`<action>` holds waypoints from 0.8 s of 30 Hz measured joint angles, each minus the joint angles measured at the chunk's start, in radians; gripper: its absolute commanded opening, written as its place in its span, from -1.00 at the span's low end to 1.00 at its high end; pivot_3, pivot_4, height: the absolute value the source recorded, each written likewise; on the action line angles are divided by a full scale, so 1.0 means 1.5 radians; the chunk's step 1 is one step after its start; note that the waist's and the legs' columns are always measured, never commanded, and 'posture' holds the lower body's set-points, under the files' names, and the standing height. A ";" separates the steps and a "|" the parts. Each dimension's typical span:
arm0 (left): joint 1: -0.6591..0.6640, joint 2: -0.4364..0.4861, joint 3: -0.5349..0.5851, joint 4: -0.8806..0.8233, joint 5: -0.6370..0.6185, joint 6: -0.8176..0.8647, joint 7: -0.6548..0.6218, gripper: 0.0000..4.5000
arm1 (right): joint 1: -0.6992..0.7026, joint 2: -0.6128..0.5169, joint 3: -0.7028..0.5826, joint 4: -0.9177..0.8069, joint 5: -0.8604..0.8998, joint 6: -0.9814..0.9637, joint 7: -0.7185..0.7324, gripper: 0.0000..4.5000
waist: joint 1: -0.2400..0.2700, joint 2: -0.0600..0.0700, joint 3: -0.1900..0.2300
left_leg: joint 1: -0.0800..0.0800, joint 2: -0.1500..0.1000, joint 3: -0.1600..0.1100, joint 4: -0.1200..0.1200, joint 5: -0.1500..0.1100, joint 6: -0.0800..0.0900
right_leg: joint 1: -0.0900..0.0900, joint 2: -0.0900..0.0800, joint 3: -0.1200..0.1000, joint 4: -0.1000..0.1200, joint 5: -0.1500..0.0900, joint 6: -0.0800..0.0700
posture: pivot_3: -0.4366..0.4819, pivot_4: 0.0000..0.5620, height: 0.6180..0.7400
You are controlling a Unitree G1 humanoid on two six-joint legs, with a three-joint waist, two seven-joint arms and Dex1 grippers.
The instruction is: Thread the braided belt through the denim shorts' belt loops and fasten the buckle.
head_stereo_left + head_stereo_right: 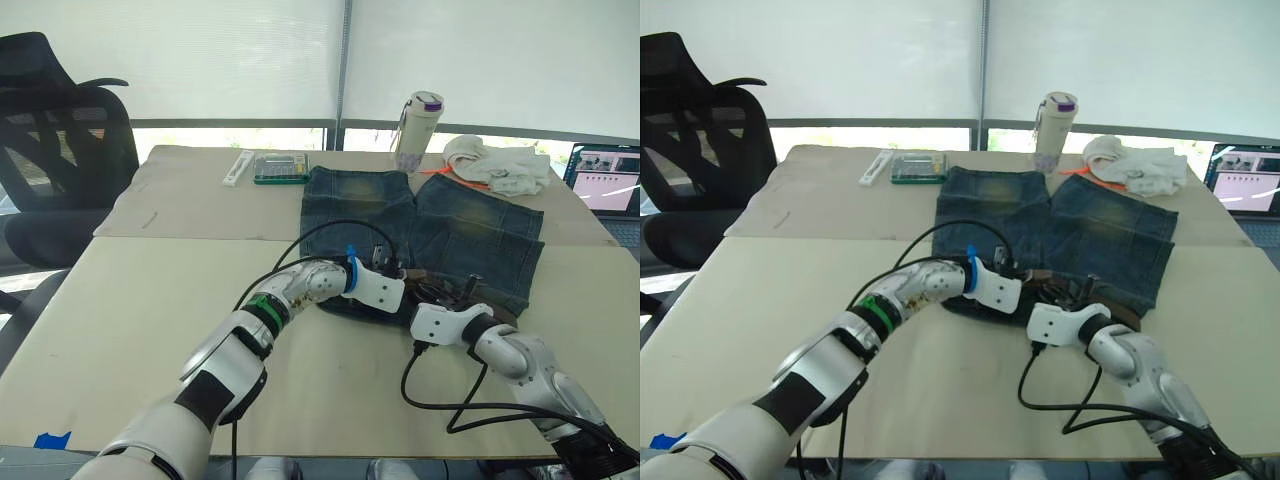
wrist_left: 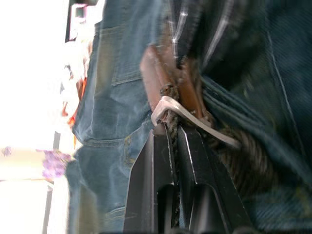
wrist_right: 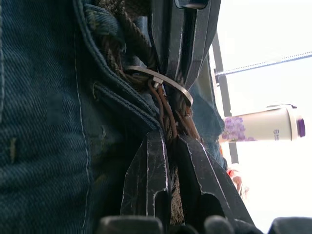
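Observation:
The denim shorts (image 1: pixel 470 225) lie flat on the table, waistband towards me. The braided belt (image 3: pixel 127 27) runs dark brown along that waistband. My left gripper (image 1: pixel 398 273) is shut on the belt just behind the silver buckle (image 2: pixel 165 103). From the opposite side, my right gripper (image 1: pixel 433 296) is shut on the braided strap (image 3: pixel 171 127), its tips almost touching the left gripper's fingers (image 3: pixel 181 44). A narrow denim strip, apparently one of the belt loops (image 3: pixel 119 100), sits beside the buckle (image 3: pixel 158 77). The rest of the belt shows along the waistband past my right gripper.
At the table's far edge stand a white bottle with a purple lid (image 1: pixel 420 128), a white cloth bundle (image 1: pixel 497 165), a green box (image 1: pixel 280 168) and a white bar (image 1: pixel 238 167). A laptop (image 1: pixel 605 180) sits far right, a black chair (image 1: pixel 60 140) far left. Black cables (image 1: pixel 450 400) trail across the near table.

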 measured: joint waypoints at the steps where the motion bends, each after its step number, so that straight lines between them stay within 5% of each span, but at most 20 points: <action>1: 0.011 -0.008 0.014 0.000 -0.017 0.007 0.001 -1.00 | 0.003 0.006 -0.007 0.000 0.004 0.000 0.002 -0.98 | 0.000 0.000 0.000 | 0.000 0.000 0.000 0.000 0.000 0.000 | 0.000 0.000 0.000 0.000 0.000 0.000 | -0.05 -0.47 0.95; 5: 0.024 -0.013 0.031 0.000 -0.035 0.003 0.004 -1.00 | 0.009 0.022 -0.023 0.000 0.032 0.000 0.011 -0.98 | 0.000 0.000 0.000 | 0.000 0.000 0.000 0.000 0.000 0.000 | 0.000 0.000 0.000 0.000 0.000 0.000 | -0.05 -0.47 0.95; 12: 0.034 -0.034 0.043 0.002 -0.055 0.000 0.028 -1.00 | 0.039 0.056 -0.052 -0.091 0.177 0.018 0.087 0.17 | 0.004 0.000 0.000 | 0.000 0.000 -0.001 0.000 0.000 0.000 | 0.001 0.000 0.000 0.000 0.000 0.000 | -0.05 -0.47 0.95; 19: 0.076 -0.026 0.044 -0.012 -0.061 -0.032 0.023 -1.00 | 0.064 0.036 -0.156 -0.135 0.282 0.093 0.134 0.17 | 0.003 0.000 0.000 | 0.001 0.000 -0.001 0.000 0.000 0.001 | 0.001 0.000 0.000 0.000 0.000 0.000 | -0.05 -0.47 0.95; 24: 0.084 -0.026 0.043 -0.022 -0.061 -0.034 0.023 -1.00 | 0.027 -0.026 -0.153 -0.096 0.234 0.078 0.137 0.17 | 0.005 0.000 0.000 | 0.001 0.000 -0.001 0.000 0.000 0.001 | 0.001 0.000 0.000 0.000 0.000 0.000 | -0.05 -0.47 0.95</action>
